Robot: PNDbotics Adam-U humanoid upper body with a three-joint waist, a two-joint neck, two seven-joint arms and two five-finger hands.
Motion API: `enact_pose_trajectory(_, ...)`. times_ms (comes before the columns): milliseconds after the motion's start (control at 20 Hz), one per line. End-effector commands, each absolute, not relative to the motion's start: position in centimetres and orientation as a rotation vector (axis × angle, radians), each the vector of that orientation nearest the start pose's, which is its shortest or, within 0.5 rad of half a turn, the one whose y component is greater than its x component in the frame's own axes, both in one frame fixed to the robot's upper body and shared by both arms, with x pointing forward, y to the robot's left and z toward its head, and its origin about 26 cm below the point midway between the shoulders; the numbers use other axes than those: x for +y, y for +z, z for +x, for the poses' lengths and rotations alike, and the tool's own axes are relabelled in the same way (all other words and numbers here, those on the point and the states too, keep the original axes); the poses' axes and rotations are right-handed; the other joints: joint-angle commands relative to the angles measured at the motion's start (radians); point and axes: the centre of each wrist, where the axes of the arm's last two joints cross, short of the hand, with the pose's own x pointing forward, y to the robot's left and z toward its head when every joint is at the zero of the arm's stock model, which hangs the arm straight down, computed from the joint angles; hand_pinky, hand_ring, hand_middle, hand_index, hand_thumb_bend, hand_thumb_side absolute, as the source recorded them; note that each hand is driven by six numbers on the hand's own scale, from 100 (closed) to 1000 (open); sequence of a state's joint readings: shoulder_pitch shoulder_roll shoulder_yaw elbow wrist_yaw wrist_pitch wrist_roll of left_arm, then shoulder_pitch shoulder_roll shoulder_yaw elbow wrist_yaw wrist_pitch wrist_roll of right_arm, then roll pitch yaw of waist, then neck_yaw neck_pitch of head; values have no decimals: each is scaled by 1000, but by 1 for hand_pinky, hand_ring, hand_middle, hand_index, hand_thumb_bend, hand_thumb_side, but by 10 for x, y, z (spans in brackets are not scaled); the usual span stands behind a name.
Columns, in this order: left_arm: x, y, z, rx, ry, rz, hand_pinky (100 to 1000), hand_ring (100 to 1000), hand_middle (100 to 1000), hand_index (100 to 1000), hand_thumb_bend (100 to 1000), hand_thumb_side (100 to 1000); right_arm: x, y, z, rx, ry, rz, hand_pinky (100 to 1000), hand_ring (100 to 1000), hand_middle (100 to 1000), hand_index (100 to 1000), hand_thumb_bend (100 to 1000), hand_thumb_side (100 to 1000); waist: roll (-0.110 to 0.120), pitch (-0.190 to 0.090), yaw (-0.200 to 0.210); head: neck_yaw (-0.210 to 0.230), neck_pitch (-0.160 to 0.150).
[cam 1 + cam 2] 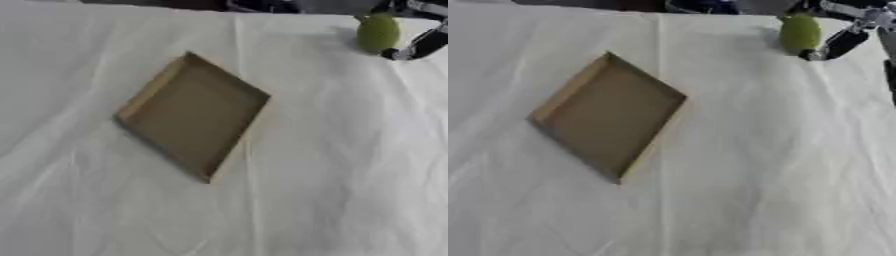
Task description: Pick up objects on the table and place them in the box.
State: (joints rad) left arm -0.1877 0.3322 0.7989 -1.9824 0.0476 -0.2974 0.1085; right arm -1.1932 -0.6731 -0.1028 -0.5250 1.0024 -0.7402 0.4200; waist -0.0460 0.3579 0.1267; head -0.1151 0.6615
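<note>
Right hand (843, 41) at far right corner — fingers spread beside green fruit (799, 32). Cardboard box (610, 116) well apart to its left, on white-draped table (754, 175).

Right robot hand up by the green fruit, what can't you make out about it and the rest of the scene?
- Right robot hand: both views, cut by the top-right edge; grip on the green fruit unclear.
- Fruit: blurred, kind unclear.
- Left robot hand: in neither view.
- Box: looks empty.
</note>
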Motion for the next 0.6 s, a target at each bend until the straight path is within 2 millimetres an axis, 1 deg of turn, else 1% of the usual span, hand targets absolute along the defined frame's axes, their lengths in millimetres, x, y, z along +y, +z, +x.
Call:
enact_pose_trajectory(50, 456, 224, 209, 3260, -357, -1367, 519, 594, 609, 784, 100, 569, -421, 299, 479, -1479, 1688, -951, 875, 919, 871, 916, 375, 100, 2, -14, 5, -26, -30)
enact_pose_trajectory(200, 456, 223, 209, 3264, -357, -1363, 518, 593, 609, 784, 100, 569, -418, 305, 479, -1506, 1666, -978, 874, 920, 872, 918, 374, 100, 1, -9, 11, -40, -47)
enact_pose_trajectory(450, 455, 223, 210, 3270, -350, -1355, 518, 592, 608, 784, 100, 569, -417, 311, 479, -1519, 1632, -1010, 873, 922, 874, 919, 372, 100, 1, -5, 15, -44, -65)
enact_pose_trajectory(600, 455, 222, 209, 3271, -349, -1358, 517, 591, 608, 784, 100, 568, -420, 317, 477, -1547, 1576, -1041, 874, 923, 878, 921, 363, 100, 1, -3, 17, -45, -72)
